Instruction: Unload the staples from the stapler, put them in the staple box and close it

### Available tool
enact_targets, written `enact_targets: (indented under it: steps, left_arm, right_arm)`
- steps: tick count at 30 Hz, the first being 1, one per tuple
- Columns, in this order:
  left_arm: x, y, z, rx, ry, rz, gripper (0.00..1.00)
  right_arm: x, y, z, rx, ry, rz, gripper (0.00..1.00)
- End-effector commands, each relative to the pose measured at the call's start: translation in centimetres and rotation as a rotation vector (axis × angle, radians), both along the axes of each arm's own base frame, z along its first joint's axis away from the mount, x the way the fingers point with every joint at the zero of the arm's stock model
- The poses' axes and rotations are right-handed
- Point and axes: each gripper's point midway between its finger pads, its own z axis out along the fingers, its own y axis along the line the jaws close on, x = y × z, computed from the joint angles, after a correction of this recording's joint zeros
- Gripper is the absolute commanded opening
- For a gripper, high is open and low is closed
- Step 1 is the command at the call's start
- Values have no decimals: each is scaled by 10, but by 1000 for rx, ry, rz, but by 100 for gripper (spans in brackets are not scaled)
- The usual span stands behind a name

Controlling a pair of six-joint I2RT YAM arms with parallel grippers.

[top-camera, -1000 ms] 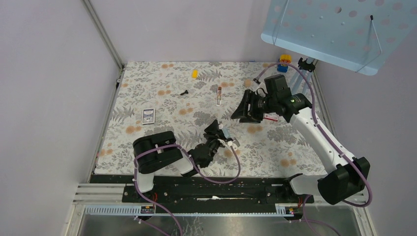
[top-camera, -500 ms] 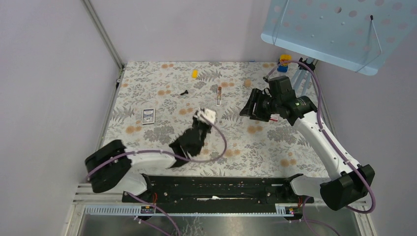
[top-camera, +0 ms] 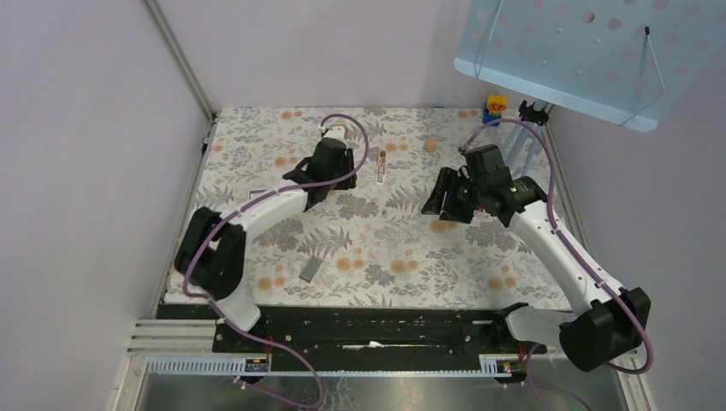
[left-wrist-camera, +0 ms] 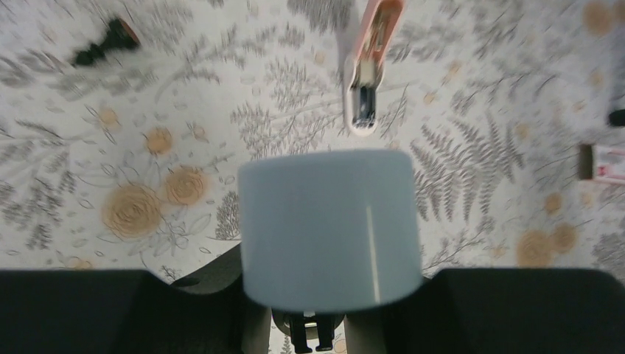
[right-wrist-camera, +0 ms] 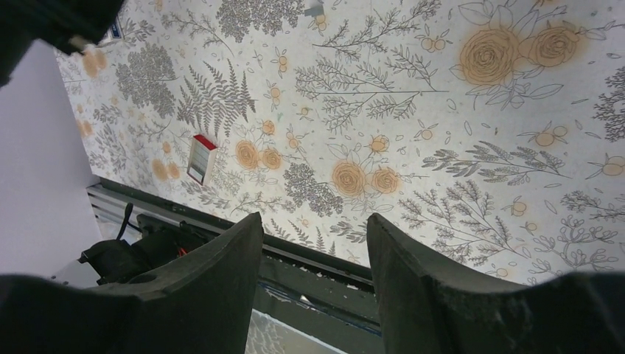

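Floral counter (top-camera: 385, 248): stapler (top-camera: 381, 165) lies untouched at its far middle. My left gripper (top-camera: 332, 147) hovers beside the stapler, jaws closed on a pale block (left-wrist-camera: 329, 225). The right gripper (right-wrist-camera: 313, 243), well apart from the stapler, is released and empty. Carrying stage; next I must set down the block.

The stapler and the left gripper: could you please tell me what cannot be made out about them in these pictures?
Stapler: blurred in the left wrist view, tiny in the top view; any staples inside cannot be seen.
Pale block between the fingers of the left gripper: close up in the left wrist view; what it is, is unclear.
Red-and-white box: cut off by that view's right edge.
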Motion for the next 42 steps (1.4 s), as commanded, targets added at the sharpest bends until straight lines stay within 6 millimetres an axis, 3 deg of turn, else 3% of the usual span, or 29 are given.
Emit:
enact_targets:
  steps: [1, 6, 14, 21, 30, 34, 42]
  left_arm:
    - [1, -8, -25, -10, 160, -17, 0]
    - [12, -12, -40, 12, 205, -17, 0]
    - [11, -8, -36, 1, 202, -28, 0]
    - [37, -21, -40, -16, 151, -42, 0]
    - [73, -43, -74, -8, 81, -81, 0]
    - [75, -51, -87, 45, 71, -89, 1]
    - [64, -41, -120, 159, 59, -29, 19]
  right_arm:
    - [1, -13, 10, -39, -73, -17, 61]
    - [-3, -21, 6, -77, -76, -26, 61]
    - [-2, -21, 3, -77, -78, -27, 61]
    - [-1, -19, -2, -73, -72, -23, 62]
    - [-3, -20, -11, -77, -64, -12, 62]
    - [-4, -20, -15, -80, -58, -6, 62]
    - [-4, -18, -21, -85, -48, 6, 62]
